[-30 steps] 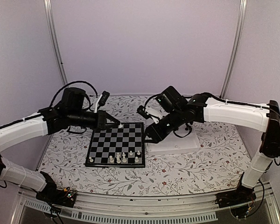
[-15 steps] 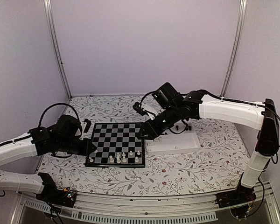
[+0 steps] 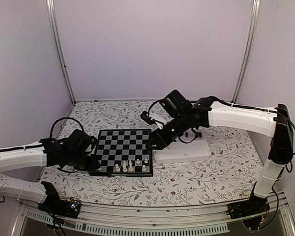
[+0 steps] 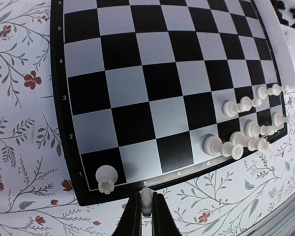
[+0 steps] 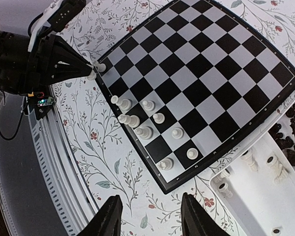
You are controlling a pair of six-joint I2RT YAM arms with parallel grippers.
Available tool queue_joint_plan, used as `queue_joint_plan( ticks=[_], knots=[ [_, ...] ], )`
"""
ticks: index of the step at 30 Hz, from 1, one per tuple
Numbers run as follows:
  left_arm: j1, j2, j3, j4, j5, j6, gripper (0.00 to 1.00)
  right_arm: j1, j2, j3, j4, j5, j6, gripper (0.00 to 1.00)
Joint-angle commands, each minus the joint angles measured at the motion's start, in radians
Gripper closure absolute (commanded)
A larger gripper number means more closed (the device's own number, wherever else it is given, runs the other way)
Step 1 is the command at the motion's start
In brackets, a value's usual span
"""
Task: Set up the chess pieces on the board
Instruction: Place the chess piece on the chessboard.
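Observation:
The board (image 3: 123,145) lies at the table's middle, with several white chess pieces (image 3: 131,165) along its near right part. A white rook (image 4: 106,178) stands on the near-left corner square. My left gripper (image 4: 146,212) is shut on a small white chess piece (image 4: 146,198), just off the near edge by the "b" mark. In the top view the left gripper (image 3: 94,164) sits low at that corner. My right gripper (image 5: 150,221) is open and empty, hovering over the cloth off the board's (image 5: 201,64) near right corner (image 3: 152,142).
A white tray (image 3: 187,151) lies right of the board; it holds loose white pieces (image 5: 273,167) in one compartment and black ones (image 5: 287,140) in the other. Floral cloth covers the table. A metal rail (image 3: 152,219) runs along the near edge.
My left gripper has swept down and left from high over the board to the near-left corner. The right gripper has drifted slightly left from the tray.

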Motion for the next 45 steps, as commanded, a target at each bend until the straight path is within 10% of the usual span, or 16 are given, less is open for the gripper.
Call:
queue_joint_plan(
  ticks=[1,45],
  knots=[
    [-0.013,0.027,-0.006,0.047,-0.009,0.017,0.96,-0.005,-0.022,-0.014,0.000,0.009,-0.007,0.57],
    [-0.011,0.165,-0.014,0.153,-0.054,0.115,0.77,0.009,-0.006,-0.044,0.012,-0.005,0.023,0.57]
  ],
)
